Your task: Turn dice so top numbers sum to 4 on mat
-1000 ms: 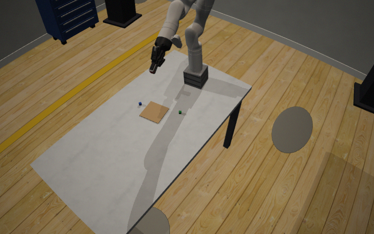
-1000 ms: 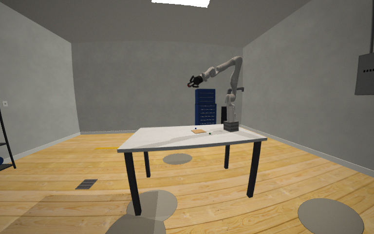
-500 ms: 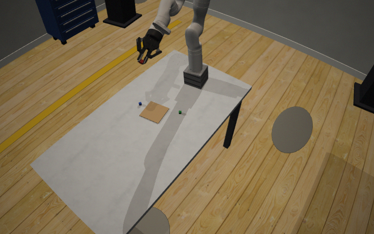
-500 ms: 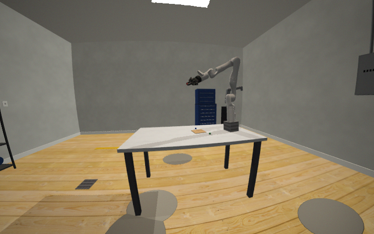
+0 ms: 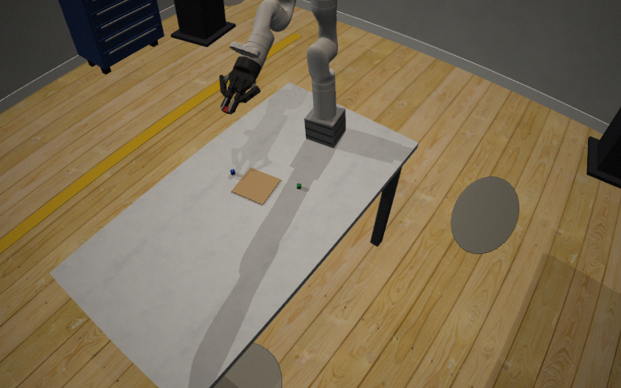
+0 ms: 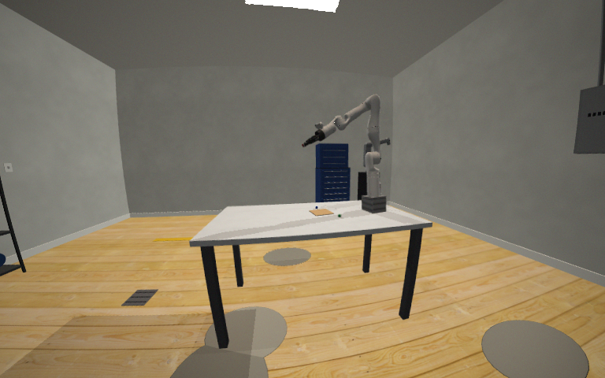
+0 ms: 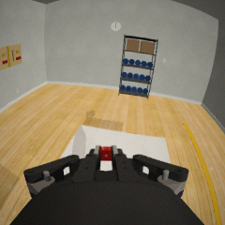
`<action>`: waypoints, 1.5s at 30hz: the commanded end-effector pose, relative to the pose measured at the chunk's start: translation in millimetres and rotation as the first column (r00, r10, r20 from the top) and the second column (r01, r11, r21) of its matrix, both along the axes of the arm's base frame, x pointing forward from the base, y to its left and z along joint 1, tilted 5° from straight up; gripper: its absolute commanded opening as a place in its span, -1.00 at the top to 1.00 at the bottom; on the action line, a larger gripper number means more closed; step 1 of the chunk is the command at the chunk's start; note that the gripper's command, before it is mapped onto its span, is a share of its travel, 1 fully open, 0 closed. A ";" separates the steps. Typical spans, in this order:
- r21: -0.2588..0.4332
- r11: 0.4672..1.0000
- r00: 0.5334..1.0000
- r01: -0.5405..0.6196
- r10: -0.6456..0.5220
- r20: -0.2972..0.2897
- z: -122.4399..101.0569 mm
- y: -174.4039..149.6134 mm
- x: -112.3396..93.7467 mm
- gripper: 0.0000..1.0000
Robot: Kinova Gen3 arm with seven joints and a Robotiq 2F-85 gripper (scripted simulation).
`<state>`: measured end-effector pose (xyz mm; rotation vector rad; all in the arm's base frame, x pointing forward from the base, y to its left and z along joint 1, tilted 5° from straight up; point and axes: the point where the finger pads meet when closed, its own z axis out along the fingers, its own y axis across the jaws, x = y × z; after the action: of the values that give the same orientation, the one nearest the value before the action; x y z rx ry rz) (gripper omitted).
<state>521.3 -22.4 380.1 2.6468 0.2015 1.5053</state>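
Observation:
My gripper (image 5: 227,108) is shut on a red die (image 7: 106,153) and holds it high above the table, pointing outward and slightly down. It also shows in the exterior view (image 6: 302,145). The tan mat (image 5: 255,185) lies flat on the table with nothing on it. A blue die (image 5: 232,170) sits on the table just off the mat's far left corner. A green die (image 5: 298,185) sits on the table a little to the right of the mat. The top faces of the dice are too small to read.
The arm's base (image 5: 324,125) stands on the table's far end behind the mat. A blue drawer cabinet (image 5: 111,26) and a black pillar (image 5: 201,18) stand on the floor beyond the table. A shelf rack (image 7: 137,66) stands against the far wall.

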 end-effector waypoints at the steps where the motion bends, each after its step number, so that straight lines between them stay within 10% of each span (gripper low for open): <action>1: 0.130 0.989 0.995 0.076 -0.068 -0.069 -25.8 -20.5 12.6 0.78; 9: 0.330 0.903 0.955 0.277 -0.220 -0.199 -72.5 -36.2 5.7 0.78; 19: 0.330 0.903 0.955 0.277 -0.220 -0.199 -72.5 -36.2 5.7 0.78; 31: 0.484 0.583 0.753 0.653 -0.427 -0.501 -170.0 -50.8 -22.9 0.78; 43: 0.364 0.170 0.397 0.915 -0.531 -0.749 -264.1 -53.5 -75.1 0.78; 45: 0.364 0.170 0.397 0.915 -0.531 -0.749 -264.1 -53.5 -75.1 0.78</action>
<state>444.7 -89.0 124.5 2.6395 -1.9316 0.5637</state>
